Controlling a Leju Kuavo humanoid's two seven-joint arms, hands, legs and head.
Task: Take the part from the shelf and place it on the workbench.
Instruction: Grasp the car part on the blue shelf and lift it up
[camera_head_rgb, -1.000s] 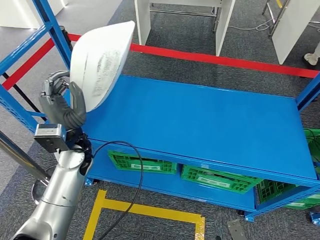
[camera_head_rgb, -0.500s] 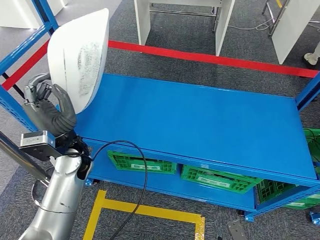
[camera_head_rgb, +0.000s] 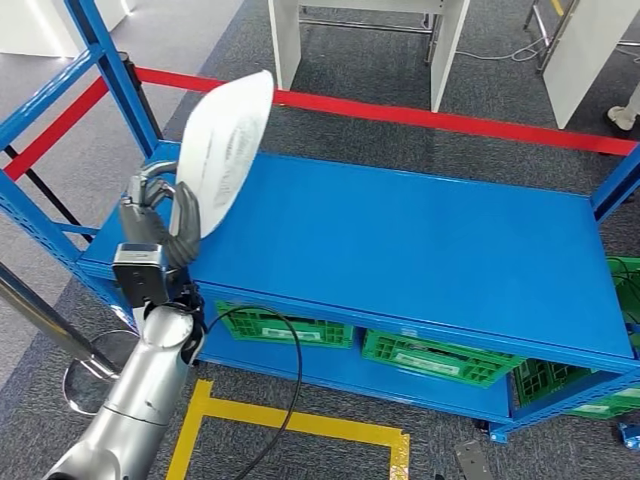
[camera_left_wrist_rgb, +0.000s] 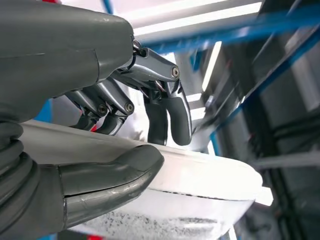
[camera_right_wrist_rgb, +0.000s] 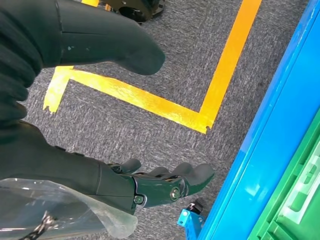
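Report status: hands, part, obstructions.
Left robot hand grips white part, raised over blue workbench left end. Right robot hand open, hanging over floor. Bench top bare, nothing in the way.

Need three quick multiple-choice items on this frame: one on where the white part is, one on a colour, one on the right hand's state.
1. Where is the white part?
A. Lying flat in the middle of the blue shelf
B. Held up in the left hand over the shelf's left end
C. In a green crate

2. What colour is the tape line on the floor beyond the shelf?
A. Red
B. White
C. Black

3. What is the right hand doing?
A. Holding the white part
B. Pressing on the shelf
C. Hanging open over the floor, holding nothing

Answers:
1 B: the left hand grips the part's lower edge above the blue shelf.
2 A: the red tape crosses the grey carpet there.
3 C: the right hand has its fingers spread over the carpet near the yellow tape.
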